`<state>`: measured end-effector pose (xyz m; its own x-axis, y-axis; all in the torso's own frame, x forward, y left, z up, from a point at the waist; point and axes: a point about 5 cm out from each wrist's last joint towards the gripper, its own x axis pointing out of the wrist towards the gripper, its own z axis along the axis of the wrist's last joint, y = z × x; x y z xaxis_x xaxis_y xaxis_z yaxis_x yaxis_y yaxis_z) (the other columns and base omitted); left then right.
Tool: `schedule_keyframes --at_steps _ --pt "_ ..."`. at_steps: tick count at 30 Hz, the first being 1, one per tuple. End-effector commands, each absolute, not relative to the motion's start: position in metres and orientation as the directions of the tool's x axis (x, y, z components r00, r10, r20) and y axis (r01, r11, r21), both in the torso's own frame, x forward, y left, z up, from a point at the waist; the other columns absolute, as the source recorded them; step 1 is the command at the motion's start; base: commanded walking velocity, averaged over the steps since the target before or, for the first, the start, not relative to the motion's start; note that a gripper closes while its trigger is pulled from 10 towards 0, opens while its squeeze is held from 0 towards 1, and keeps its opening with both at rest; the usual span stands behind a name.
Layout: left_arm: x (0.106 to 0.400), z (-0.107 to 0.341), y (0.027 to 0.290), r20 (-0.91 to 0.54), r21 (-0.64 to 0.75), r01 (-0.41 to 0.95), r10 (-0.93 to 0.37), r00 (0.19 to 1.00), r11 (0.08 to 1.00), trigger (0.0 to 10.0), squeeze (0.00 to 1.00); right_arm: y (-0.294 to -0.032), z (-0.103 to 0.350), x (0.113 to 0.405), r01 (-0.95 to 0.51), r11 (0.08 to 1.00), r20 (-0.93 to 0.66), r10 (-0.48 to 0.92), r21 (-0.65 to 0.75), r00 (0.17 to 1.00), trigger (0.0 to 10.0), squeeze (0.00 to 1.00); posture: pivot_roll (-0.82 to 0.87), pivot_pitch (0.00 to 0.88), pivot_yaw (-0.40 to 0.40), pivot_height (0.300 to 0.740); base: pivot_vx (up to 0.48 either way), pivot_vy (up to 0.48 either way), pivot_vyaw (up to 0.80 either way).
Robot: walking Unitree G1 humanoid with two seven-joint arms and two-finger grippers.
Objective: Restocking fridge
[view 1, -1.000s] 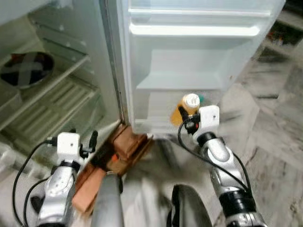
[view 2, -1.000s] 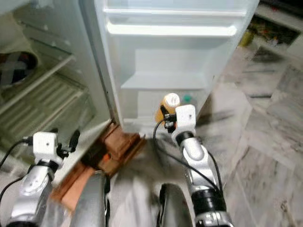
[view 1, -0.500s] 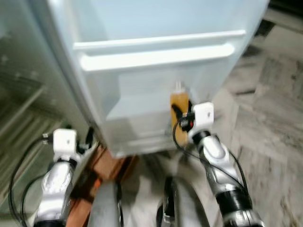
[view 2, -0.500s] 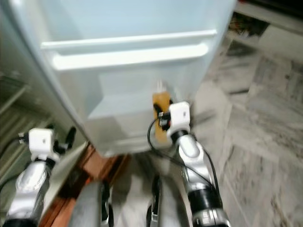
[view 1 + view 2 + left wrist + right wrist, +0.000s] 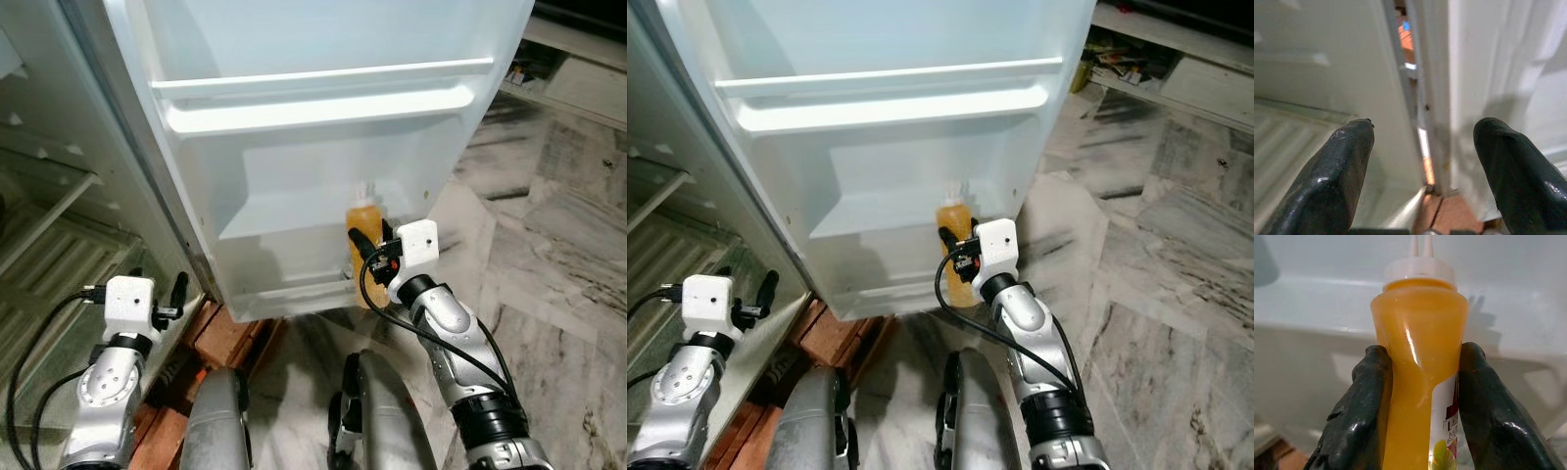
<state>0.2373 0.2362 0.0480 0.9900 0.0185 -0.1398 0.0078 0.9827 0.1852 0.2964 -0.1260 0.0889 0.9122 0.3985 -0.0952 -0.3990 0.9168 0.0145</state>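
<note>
A: Largest item first. What stands before the robot?

B: The open fridge door (image 5: 323, 127), white, its inner side facing the robot, with a long door shelf (image 5: 313, 103) across it and a lower door bin (image 5: 284, 294) near the floor. The fridge interior (image 5: 49, 225) with ribbed shelves sits to the robot's left. Marble floor (image 5: 568, 255) to the right; reddish bricks (image 5: 230, 338) lie under the door's lower corner.

A: The task item?

B: A squeeze bottle (image 5: 1418, 362) of yellow-orange sauce, white nozzle cap, upright, at the lower door bin on its right side. I cannot tell whether its base rests in the bin.

A: Right end effector (image 5: 1418, 396)?

B: Clenched on the bottle, one black finger on each side of its narrow waist, both touching.

A: Left end effector (image 5: 1422, 161)?

B: Released, fingers well apart, held low near the door's hinge edge, gripping nothing.
</note>
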Motion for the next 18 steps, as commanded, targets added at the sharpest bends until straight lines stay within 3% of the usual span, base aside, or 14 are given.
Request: schedule_keyframes --at_steps 1,4,9,18 --pt "0.234 0.045 0.241 -0.162 0.193 0.013 0.018 0.987 0.981 10.0 0.00 -0.124 0.089 0.294 -0.420 0.907 -0.112 0.420 0.022 0.901 10.0 0.00 0.09 0.149 -0.024 0.623 0.000 0.000 0.00" --pt "0.235 0.045 0.243 -0.175 0.209 0.040 -0.003 0.984 0.977 10.0 0.00 -0.123 0.087 0.291 -0.453 0.891 -0.137 0.453 0.030 0.881 10.0 0.00 0.09 0.153 -0.028 0.623 0.000 0.000 0.00" --pt "0.235 0.048 0.246 -0.168 0.092 -0.035 0.050 0.985 0.995 10.0 0.00 -0.116 0.072 0.284 -0.521 0.850 -0.267 0.521 0.076 0.811 10.0 0.00 0.10 0.160 -0.034 0.623 0.000 0.000 0.00" --pt "0.231 0.055 0.234 -0.130 0.092 -0.050 0.062 0.990 0.995 10.0 0.00 -0.111 0.075 0.294 -0.568 0.823 -0.241 0.550 -0.009 0.800 10.0 0.00 0.13 0.186 -0.045 0.589 0.000 0.000 0.00"
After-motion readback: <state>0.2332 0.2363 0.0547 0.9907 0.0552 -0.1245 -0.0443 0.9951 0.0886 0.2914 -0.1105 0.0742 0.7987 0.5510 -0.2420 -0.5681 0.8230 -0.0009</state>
